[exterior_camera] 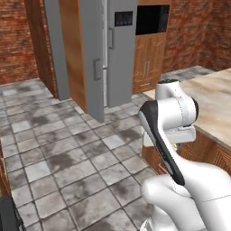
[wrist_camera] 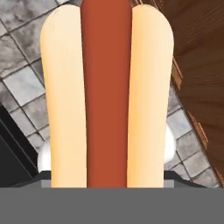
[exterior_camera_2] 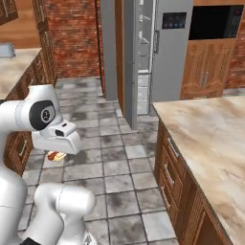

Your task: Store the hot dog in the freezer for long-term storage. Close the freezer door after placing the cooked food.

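**Hot dog at the tool, freezer open**

Left base view: the freezer door stands open, edge toward the camera, in front of the grey fridge. The bench is on the right, behind the white arm.

Right base view: the freezer shows its white inside and shelves. The hot dog is low under the arm, above the tiled floor.

Hand view: the hot dog lies lengthwise, very close. The tool fingers are hidden, so I cannot tell how far it is open.

Fridge stands on tiled floor.
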Motion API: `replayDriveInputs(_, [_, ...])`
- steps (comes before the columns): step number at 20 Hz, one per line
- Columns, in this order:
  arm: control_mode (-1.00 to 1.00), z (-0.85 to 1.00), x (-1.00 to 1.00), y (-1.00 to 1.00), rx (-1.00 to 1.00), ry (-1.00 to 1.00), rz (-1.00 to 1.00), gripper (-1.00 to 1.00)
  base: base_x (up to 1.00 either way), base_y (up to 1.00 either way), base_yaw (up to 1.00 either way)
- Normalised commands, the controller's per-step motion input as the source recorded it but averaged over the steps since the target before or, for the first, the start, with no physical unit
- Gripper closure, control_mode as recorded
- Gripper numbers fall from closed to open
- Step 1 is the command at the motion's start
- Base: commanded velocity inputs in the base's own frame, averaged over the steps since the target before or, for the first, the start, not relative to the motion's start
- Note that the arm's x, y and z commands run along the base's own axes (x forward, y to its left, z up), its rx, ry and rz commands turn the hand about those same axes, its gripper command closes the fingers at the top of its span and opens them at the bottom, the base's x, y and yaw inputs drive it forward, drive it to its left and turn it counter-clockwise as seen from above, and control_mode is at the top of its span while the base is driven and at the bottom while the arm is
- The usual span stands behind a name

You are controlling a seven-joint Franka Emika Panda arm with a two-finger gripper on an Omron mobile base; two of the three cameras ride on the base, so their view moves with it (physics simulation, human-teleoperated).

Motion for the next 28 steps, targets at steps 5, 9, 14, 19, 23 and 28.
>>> replayDriveInputs(5, [1.00, 0.00, 0.00, 0.00, 0.00, 0.00, 0.00, 1.00, 1.00, 0.31, -0.23])
replayDriveInputs(9, [1.00, 0.00, 0.00, 0.00, 0.00, 0.00, 0.00, 1.00, 1.00, 0.13, -0.22])
replayDriveInputs(14, [1.00, 0.00, 0.00, 0.00, 0.00, 0.00, 0.00, 1.00, 1.00, 0.01, -0.21])
replayDriveInputs(19, [1.00, 0.00, 0.00, 0.00, 0.00, 0.00, 0.00, 1.00, 0.99, 0.00, -0.30])
replayDriveInputs(23, [1.00, 0.00, 0.00, 0.00, 0.00, 0.00, 0.00, 1.00, 0.79, 0.18, -0.51])
replayDriveInputs(28, [1.00, 0.00, 0.00, 0.00, 0.00, 0.00, 0.00, 1.00, 0.71, 0.65, -0.57])
